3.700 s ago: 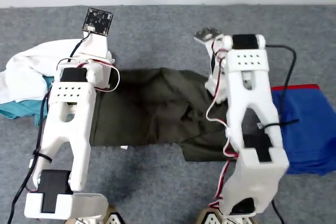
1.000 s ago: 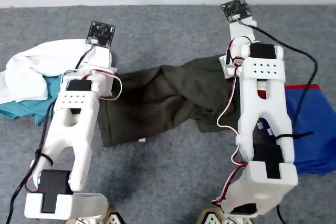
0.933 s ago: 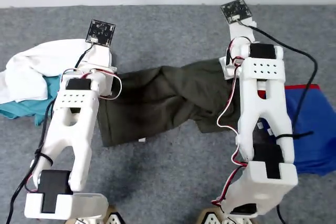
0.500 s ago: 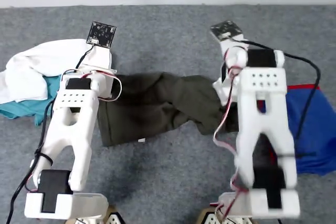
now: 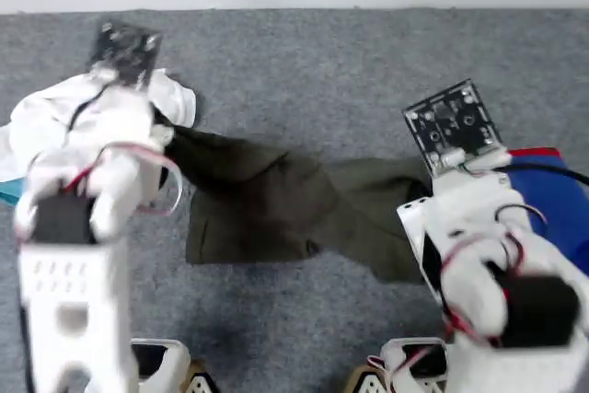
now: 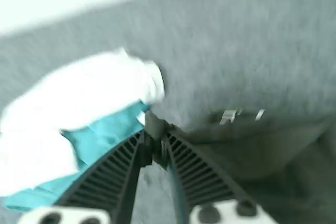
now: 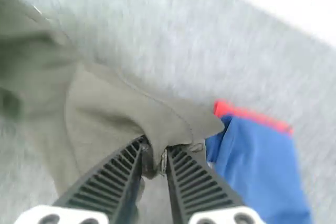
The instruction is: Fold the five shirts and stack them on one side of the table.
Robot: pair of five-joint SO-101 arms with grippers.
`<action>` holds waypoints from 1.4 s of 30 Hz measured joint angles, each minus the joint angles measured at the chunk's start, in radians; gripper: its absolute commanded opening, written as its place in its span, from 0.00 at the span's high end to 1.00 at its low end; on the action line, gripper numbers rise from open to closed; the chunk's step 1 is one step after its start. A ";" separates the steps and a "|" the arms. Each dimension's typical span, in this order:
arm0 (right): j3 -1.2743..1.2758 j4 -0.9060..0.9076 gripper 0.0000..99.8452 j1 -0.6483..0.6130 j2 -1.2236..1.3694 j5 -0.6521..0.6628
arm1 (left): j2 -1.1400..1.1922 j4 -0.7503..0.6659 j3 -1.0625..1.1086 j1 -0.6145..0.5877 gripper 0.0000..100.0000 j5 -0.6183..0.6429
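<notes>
Across the middle of the high view, I see the olive shirt (image 5: 267,204) drawn out and rumpled on the grey worktop (image 5: 322,62). It spans from my left arm (image 5: 69,227) at the left of the frame to my right arm (image 5: 488,264) at the lower right. Its left corner reaches up toward the white shirt (image 5: 55,117), which sits bunched at the upper left. The right end of the olive cloth disappears under the right arm. On the left wrist view, my left claw (image 6: 155,145) has its fingers drawn close together with a pinch of the olive shirt's edge clamped between the tips. The white shirt lies just beyond that corner, with the teal shirt (image 6: 102,129) tucked partly beneath it. On the right wrist view, my right claw (image 7: 153,160) is likewise closed on a fold of the olive fabric, which bunches up between the fingertips. The blue shirt (image 7: 257,171) lies flat just beside this grip, and the olive cloth touches or slightly overlaps its near corner. A red band (image 7: 247,118) runs along the blue shirt's far edge. In the high view the blue shirt sits at the right edge of the frame, mostly hidden behind the right arm. I cannot tell how far the gripped corners are raised off the worktop.
</notes>
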 measured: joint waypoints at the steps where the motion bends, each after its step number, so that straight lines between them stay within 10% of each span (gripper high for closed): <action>1: 0.044 0.000 0.99 0.006 0.002 0.000 | -0.035 0.003 0.000 0.000 0.99 0.000; 10: 0.365 -0.152 0.99 0.011 0.058 0.048 | 0.044 -0.043 0.032 -0.003 0.99 0.000; 22: 0.594 -0.649 0.86 0.017 0.562 0.057 | 0.494 -0.485 0.272 0.000 0.99 0.000; 42: -0.107 -0.161 0.78 -0.005 0.864 0.023 | 0.879 -0.735 0.278 -0.002 0.99 0.000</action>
